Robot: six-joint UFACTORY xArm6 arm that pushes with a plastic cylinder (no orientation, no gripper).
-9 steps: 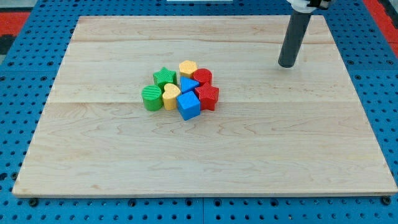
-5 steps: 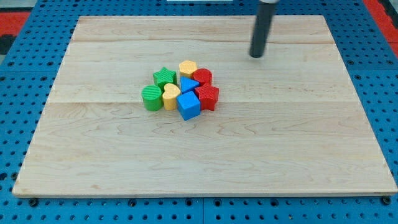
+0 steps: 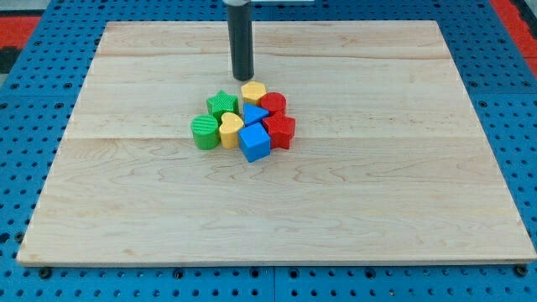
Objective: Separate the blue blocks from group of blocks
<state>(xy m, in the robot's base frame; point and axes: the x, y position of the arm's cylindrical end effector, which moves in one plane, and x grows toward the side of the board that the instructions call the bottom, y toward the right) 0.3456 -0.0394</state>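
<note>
A tight group of blocks sits near the board's middle. A blue cube [image 3: 255,143] is at its lower edge. A smaller blue triangular block [image 3: 254,115] is wedged in the centre, among a yellow block [image 3: 253,91] at the top, a red cylinder [image 3: 273,105], a red star-like block [image 3: 281,131], a yellow heart [image 3: 230,128], a green star [image 3: 221,104] and a green cylinder [image 3: 204,132]. My tip [image 3: 242,77] stands just above the group's top edge, close to the yellow block and apart from it.
The blocks lie on a light wooden board [image 3: 403,193] that rests on a blue pegboard table [image 3: 25,143]. A red strip shows at the view's top corners.
My tip has moved from the view's upper right leftward across the board to just above the group. No block has moved.
</note>
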